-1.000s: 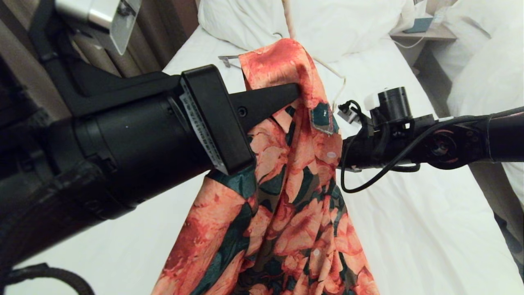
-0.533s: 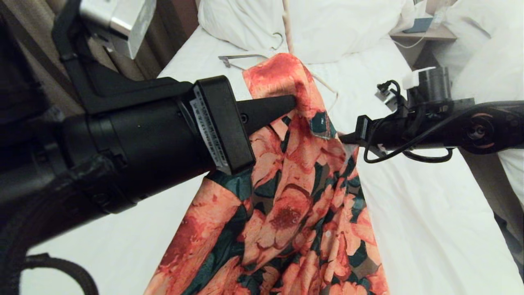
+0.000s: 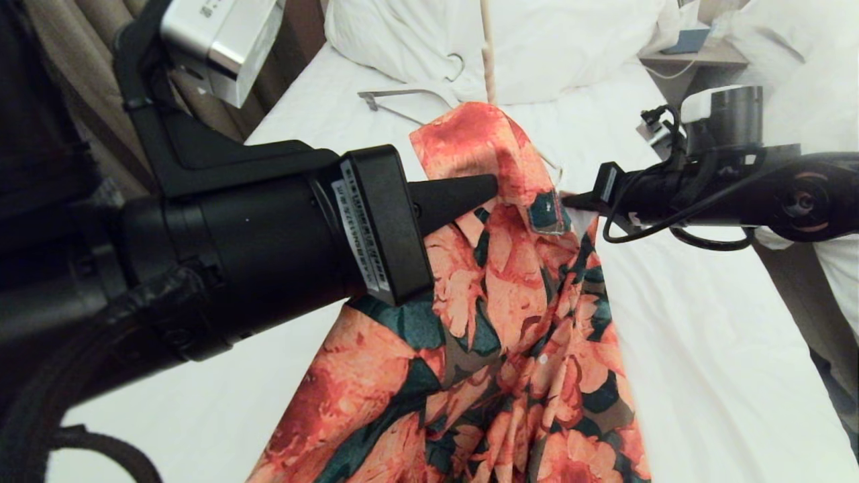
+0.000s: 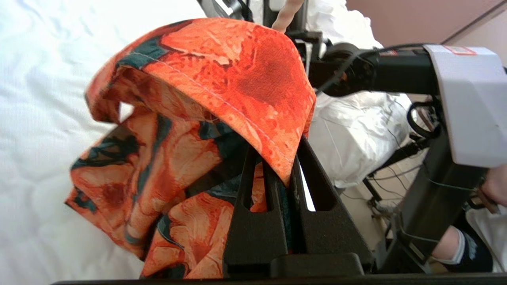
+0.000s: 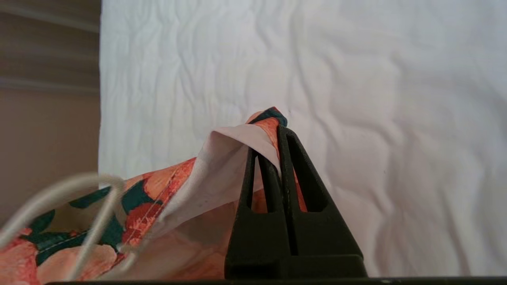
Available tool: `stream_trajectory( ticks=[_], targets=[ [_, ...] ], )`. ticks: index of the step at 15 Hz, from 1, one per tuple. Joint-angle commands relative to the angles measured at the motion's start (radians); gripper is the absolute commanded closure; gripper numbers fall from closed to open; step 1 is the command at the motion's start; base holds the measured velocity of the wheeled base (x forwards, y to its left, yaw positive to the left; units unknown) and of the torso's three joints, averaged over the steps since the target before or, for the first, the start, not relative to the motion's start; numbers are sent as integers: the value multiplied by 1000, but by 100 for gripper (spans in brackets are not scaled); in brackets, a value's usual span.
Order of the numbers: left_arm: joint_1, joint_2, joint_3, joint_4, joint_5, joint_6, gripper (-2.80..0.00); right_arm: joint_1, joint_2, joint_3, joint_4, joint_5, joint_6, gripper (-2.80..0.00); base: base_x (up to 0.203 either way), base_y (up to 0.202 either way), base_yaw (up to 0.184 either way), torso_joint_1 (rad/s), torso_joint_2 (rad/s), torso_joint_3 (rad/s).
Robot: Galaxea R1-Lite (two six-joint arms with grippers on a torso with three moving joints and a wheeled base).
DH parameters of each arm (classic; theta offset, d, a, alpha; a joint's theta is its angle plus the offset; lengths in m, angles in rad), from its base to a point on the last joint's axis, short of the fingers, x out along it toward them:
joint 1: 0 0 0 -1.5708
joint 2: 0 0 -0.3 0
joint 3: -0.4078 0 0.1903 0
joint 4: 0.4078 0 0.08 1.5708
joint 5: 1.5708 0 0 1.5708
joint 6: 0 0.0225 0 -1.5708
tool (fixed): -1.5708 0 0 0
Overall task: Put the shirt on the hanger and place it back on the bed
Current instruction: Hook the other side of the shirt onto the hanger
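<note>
We see two robot arms holding up a flowery shirt (image 3: 496,322) over a white bed (image 3: 704,349). The shirt is orange and pink with dark green bits, and it hangs down in the air toward 6 o'clock in the head view.

The left gripper (image 3: 493,190) comes in from 9 o'clock. Its jaws are pressed together, pinching a fold of the shirt near the top. In the left wrist view the cloth (image 4: 222,91) loops over the black fingers (image 4: 257,190) like a little hood.

The right gripper (image 3: 567,199) comes in from 3 o'clock. Its jaws are pressed together too, pinching an edge of the shirt (the pale inside of the cloth shows here). In the right wrist view the fingers (image 5: 289,198) nip the cloth (image 5: 222,166) right at their tips.

The two grippers are near each other, with the top of the shirt bunched between them.

A thin cream hanger (image 3: 488,50) pokes up out of the top of the shirt, toward 12 o'clock. We can see its wire (image 5: 79,206) in front of the shirt in the right wrist view.

Another white hanger with a grey bar (image 3: 409,94) lies flat on the bed at about 11 o'clock, just in front of a big white pillow (image 3: 537,40). It is not touching the shirt.
</note>
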Motion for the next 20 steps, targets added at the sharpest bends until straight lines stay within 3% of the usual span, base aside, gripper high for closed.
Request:
stream_trajectory(
  ticks=[1, 10, 16, 20],
  targets=[
    [-18, 3, 4, 4, 1, -3, 0, 2, -2, -17, -1, 2, 1, 0, 0, 0, 0, 0, 0, 0],
    [-72, 40, 5, 45, 5, -22, 0, 11, -66, -33, 6, 2, -11, 0, 0, 0, 0, 0, 0, 0],
    [-74, 40, 17, 29, 29, -27, 0, 141, -223, -15, 16, 0, -29, 0, 0, 0, 0, 0, 0, 0],
    [-75, 55, 93, -213, 27, -27, 0, 245, -274, -26, 16, -13, -48, 0, 0, 0, 0, 0, 0, 0]
  ],
)
